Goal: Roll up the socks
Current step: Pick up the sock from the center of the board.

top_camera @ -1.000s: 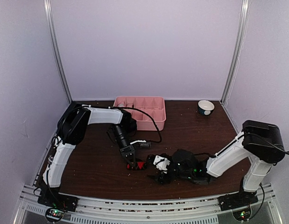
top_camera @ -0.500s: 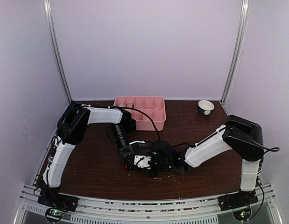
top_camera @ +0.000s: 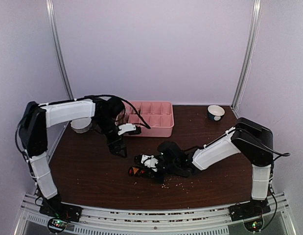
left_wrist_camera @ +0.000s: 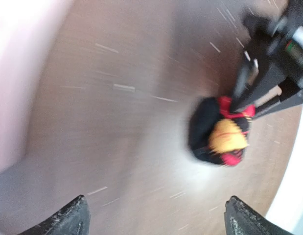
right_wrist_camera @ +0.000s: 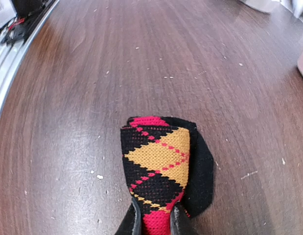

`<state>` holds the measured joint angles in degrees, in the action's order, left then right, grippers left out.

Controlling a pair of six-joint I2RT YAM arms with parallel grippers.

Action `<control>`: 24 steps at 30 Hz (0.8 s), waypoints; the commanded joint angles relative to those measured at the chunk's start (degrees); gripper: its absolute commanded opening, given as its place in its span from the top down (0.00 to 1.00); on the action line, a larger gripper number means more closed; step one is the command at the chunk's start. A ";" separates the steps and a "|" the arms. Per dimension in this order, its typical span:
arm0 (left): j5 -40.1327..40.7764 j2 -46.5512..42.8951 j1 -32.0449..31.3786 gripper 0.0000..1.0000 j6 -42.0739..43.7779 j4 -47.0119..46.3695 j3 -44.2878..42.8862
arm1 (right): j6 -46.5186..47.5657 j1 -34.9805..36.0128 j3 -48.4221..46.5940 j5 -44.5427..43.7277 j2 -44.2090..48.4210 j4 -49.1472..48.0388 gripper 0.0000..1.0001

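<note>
The sock (right_wrist_camera: 158, 164) lies on the table (right_wrist_camera: 92, 73) directly in front of the right claw (right_wrist_camera: 155, 221). The claw's two dark fingers (right_wrist_camera: 136, 220) are pressed together on the sock's near, red end, so it is pinched between them. From above, the sock (top_camera: 135, 171) sits near the middle of the table, towards the front edge, at the tip of the right claw (top_camera: 142, 169), which reaches in low from the right.

The left claw (top_camera: 118, 149) hangs apart from it, further back and to the left, touching neither the sock nor the other claw. Its own camera shows its fingertips (left_wrist_camera: 73, 218) spread wide at the bottom corners. The sock (left_wrist_camera: 220, 132) is well ahead of them, with the right claw (left_wrist_camera: 249, 98) clamped on its far side. That view is blurred.

The sock is knitted, and the stitches are plainly visible. It has an argyle pattern of orange-yellow and black diamonds crossed by thin dotted red lines, with solid red at both ends and plain black fabric folded beneath and to the right. It is bunched into a short, thick bundle.

The table is dark brown wood grain, slightly glossy and dotted with pale specks (top_camera: 180, 185). A pink plastic tray (top_camera: 158, 130) with compartments stands at the back, and a small round bowl (top_camera: 216, 112) sits near the far right corner.
</note>
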<state>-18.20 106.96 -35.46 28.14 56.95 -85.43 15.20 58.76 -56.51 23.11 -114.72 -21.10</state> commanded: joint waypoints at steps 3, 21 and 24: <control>11.84 -10.91 5.30 0.13 2.58 -6.50 2.67 | -9.88 -0.50 1.68 1.78 0.68 4.33 1.00; 5.46 -22.86 -12.97 0.29 21.99 -10.49 13.94 | -42.63 -3.36 -2.74 17.20 6.82 -6.98 1.00; 7.42 -21.59 -13.83 0.33 24.36 -9.05 13.94 | -43.92 -3.31 -2.97 17.41 8.63 -6.52 1.00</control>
<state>-14.28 83.81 -48.77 47.92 48.58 -70.00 -24.03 55.35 -57.91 38.00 -110.17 -26.00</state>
